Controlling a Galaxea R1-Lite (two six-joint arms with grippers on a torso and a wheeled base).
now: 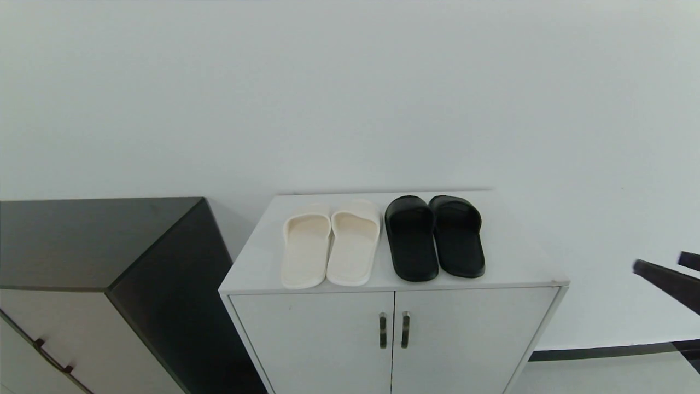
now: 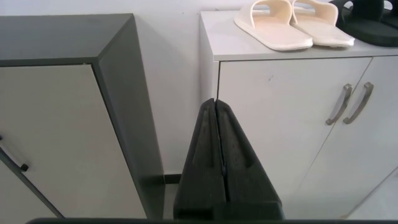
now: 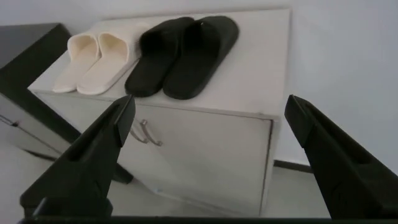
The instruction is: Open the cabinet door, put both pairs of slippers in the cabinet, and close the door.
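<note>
A dark cabinet [image 1: 98,241] is standing on the left, just beside the white cabinet [image 1: 519,262], which is sitting against the wall with both doors [image 1: 311,345] shut and their two metal handles [image 1: 383,330] meeting at the middle. On the white cabinet's top, two pairs are lying side by side, toes toward the wall: the cream slippers [image 1: 353,249] on the left and the black slippers [image 1: 410,241] on the right, the pairs nearly touching. The right gripper [image 3: 209,106] is hanging released, fingers spread wide, off the cabinet's right front corner. The left gripper [image 2: 215,104] is hanging clenched on nothing, low before the gap between the two cabinets.
</note>
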